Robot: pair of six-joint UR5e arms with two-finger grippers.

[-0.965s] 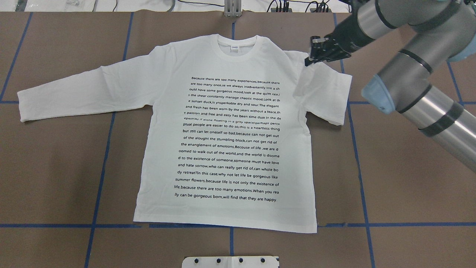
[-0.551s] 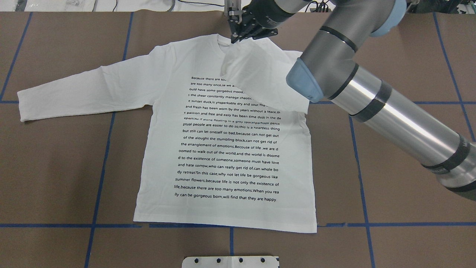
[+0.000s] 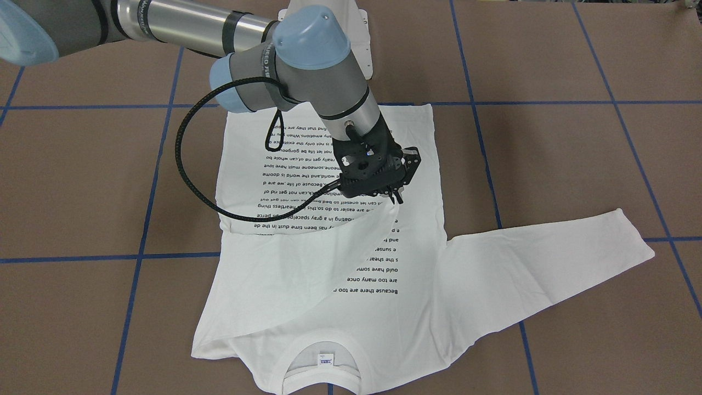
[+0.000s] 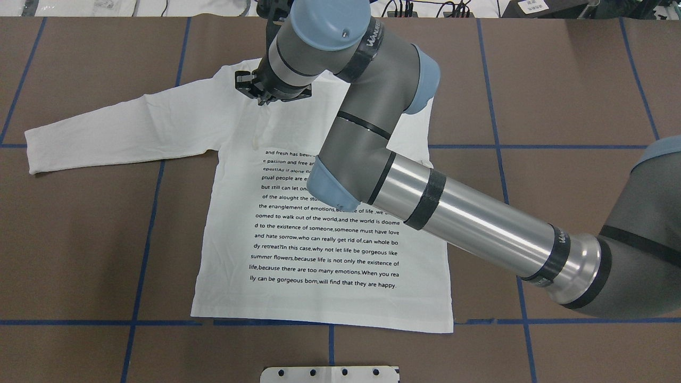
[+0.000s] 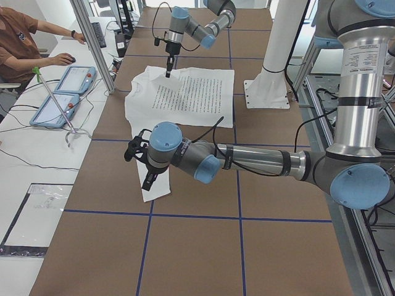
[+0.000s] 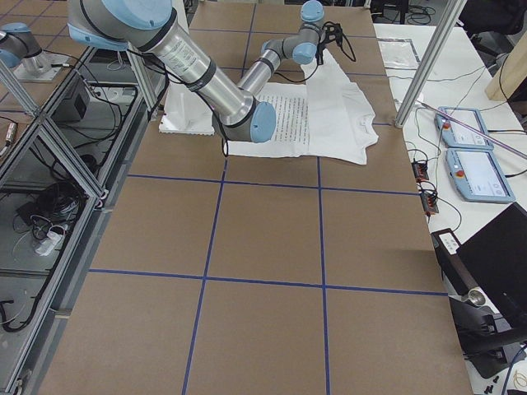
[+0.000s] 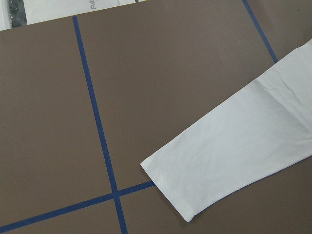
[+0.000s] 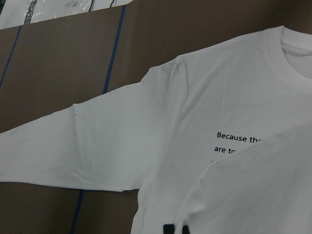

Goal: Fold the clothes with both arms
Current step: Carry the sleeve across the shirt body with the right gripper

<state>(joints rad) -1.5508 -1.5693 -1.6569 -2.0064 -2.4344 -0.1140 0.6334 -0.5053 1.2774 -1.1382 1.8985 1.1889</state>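
Shirt (image 4: 319,303) lies flat on the brown table (image 4: 558,80), print side up, and the right arm (image 4: 468,223) is stretched right across it, blocking the collar and the top of the text block (image 4: 324,244) from the overhead camera. The front camera gives the better look: the right gripper (image 3: 394,196) has its fingers pinched tight on the end of one sleeve (image 3: 307,258). That sleeve is drawn slantwise over the chest and covers part of the print, and its very end is lost between the fingers. The collar label (image 3: 326,359) shows at the bottom edge of that view, with the lowest part of the collar cut off by the frame. The other sleeve (image 4: 122,130) lies stretched out flat on the table, away from the body. The left gripper (image 5: 147,180) hangs above that sleeve's end, seen only from the side camera, small and dark, so I can't tell whether its jaws are apart or together. Its wrist camera shows just the cuff (image 7: 170,195) and blue tape (image 7: 97,131), no fingers. A white plate (image 4: 330,374) at the near table edge is half cut off.
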